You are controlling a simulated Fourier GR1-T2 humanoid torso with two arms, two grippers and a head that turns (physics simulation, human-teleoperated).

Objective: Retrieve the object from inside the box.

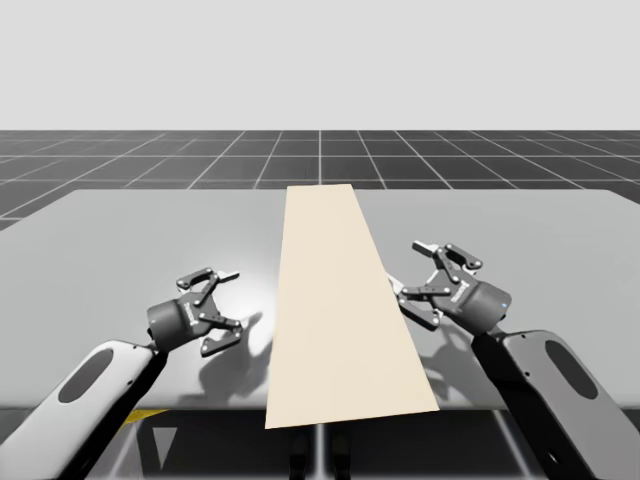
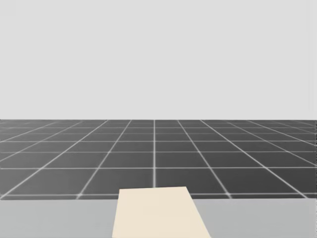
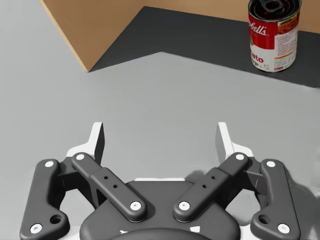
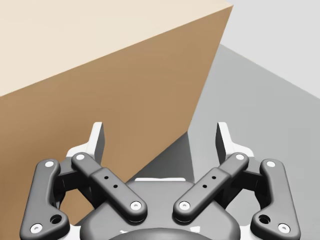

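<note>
A long box (image 1: 340,300) with a pale beige top lies down the middle of the grey table (image 1: 120,250); its far end shows in the head view (image 2: 156,213). My left gripper (image 1: 232,305) hovers open to the left of it. Ahead of that gripper (image 3: 160,140), well beyond its fingers, a red-and-white can (image 3: 274,35) stands upright on dark shadowed floor beside a brown box wall (image 3: 95,25). On the box's right side my right gripper (image 1: 408,268) is open, close to its edge. It (image 4: 160,140) faces the brown side wall (image 4: 115,100), with nothing between its fingers.
Grey tabletop stretches to both sides of the box. A dark tiled floor lies beyond the table's far edge (image 2: 257,198).
</note>
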